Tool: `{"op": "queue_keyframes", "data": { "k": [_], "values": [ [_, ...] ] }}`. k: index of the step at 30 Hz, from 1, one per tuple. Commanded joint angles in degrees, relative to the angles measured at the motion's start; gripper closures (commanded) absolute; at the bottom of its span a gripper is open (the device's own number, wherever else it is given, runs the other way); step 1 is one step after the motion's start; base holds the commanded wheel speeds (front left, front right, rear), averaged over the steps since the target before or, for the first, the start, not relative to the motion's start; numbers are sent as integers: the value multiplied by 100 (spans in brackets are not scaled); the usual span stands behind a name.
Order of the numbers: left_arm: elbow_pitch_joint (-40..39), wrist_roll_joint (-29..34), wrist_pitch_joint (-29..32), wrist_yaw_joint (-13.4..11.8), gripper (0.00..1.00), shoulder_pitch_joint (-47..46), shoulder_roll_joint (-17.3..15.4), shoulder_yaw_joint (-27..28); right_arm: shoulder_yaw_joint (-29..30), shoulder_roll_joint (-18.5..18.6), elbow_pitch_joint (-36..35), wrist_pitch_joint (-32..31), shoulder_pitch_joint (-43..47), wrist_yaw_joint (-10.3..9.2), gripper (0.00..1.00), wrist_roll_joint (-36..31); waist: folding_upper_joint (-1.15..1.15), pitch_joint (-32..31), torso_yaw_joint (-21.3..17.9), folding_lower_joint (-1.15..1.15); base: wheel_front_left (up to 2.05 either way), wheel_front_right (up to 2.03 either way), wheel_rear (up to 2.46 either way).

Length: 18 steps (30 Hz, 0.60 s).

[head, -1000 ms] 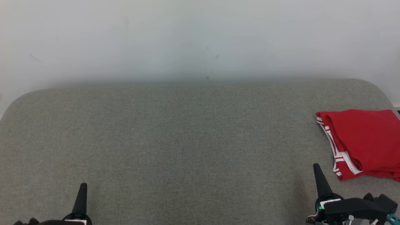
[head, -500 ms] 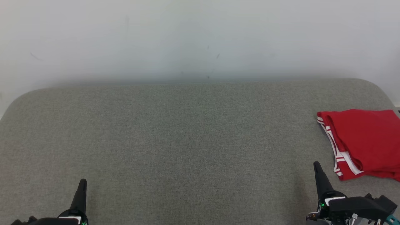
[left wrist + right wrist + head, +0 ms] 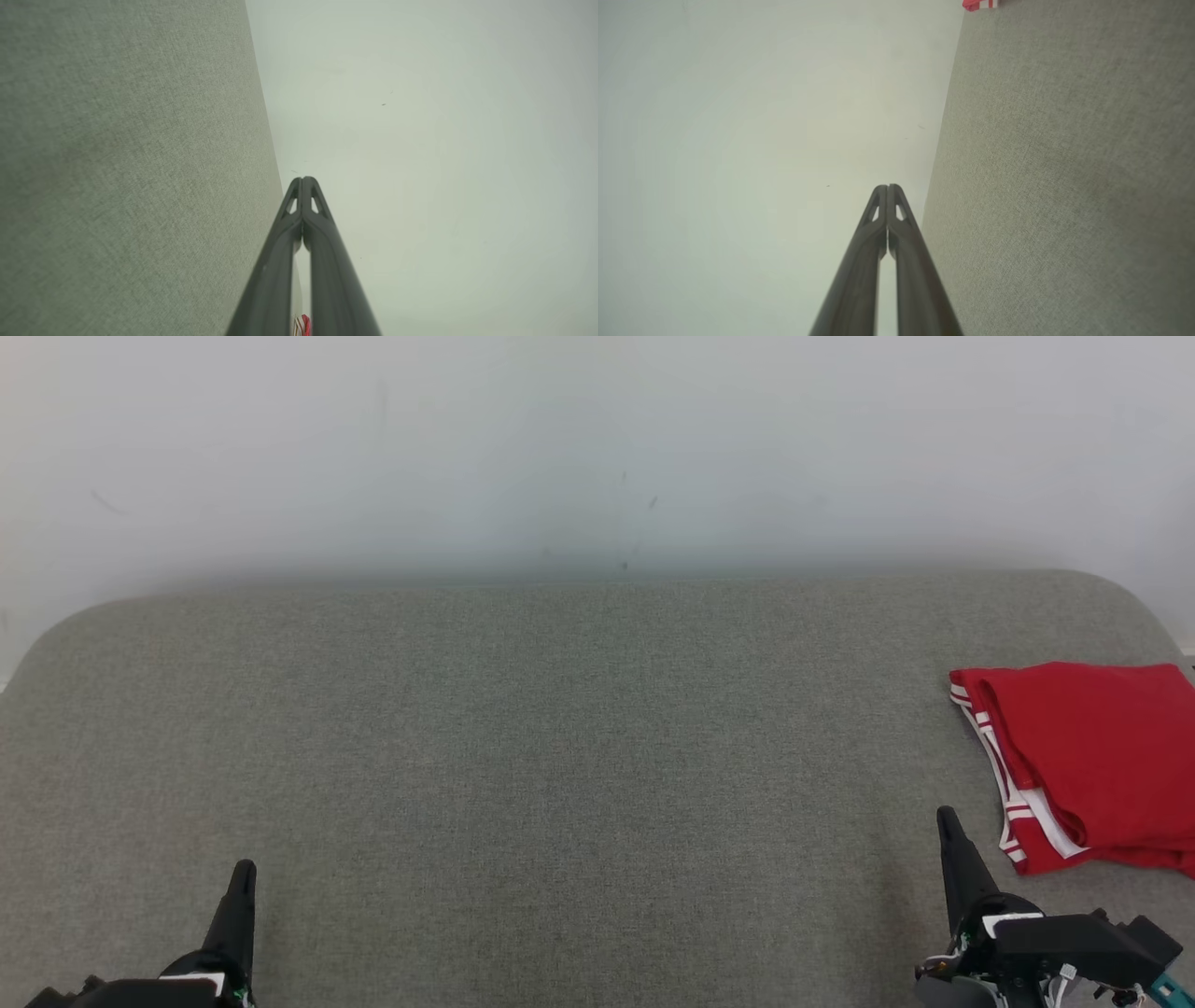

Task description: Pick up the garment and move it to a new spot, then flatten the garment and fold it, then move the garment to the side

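The garment (image 3: 1092, 756): red w/ white striped trim, folded into a flat stack. It lies on the grey fabric surface (image 3: 560, 756) at its far-right side, partly cut off by the head view's edge.

R gripper (image 3: 947, 818) sits near it. The garment is to this gripper's right and a bit fwd of the tip, not touching. A strip of bare fabric runs btwn the tip and the garment's striped near corner. The jaws are pressed together to a single point, nothing btwn them, holding nothing. In the R wrist view both fingers (image 3: 861, 270) meet at the tip, w/ only a thin slit lower down. A sliver of the red-white garment shows at that view's top edge, well ahead of the tip and off to one side over the fabric.

L gripper (image 3: 243, 873) is well apart from the garment, w/ nearly the whole width of the surface btwn them. The garment lies far to its right and somewhat fwd. This gripper is also closed tight and empty; the L wrist view shows its 2 fingers touching at the tip. A tiny red-white bit peeks thru the slit at that view's bottom edge, too small to tell more.

Both grippers point fwd toward the pale wall (image 3: 597, 448) behind the surface. Can't tell if the tips touch the fabric.
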State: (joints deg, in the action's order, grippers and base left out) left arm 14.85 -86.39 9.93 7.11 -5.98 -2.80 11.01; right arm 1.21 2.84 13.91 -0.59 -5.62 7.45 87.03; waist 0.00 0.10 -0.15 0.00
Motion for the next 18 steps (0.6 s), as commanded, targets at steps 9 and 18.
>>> {"op": "queue_keyframes", "data": {
  "k": [9,18],
  "values": [
    [41,-403,143,55,100,-155,-28,73,15,7,-26,-74,-52,6,100,446,0,8,10,0,0,0,0],
    [57,-532,202,47,100,-170,-26,100,17,7,-27,-88,-70,6,100,606,0,13,15,0,0,0,0]
  ]
}}
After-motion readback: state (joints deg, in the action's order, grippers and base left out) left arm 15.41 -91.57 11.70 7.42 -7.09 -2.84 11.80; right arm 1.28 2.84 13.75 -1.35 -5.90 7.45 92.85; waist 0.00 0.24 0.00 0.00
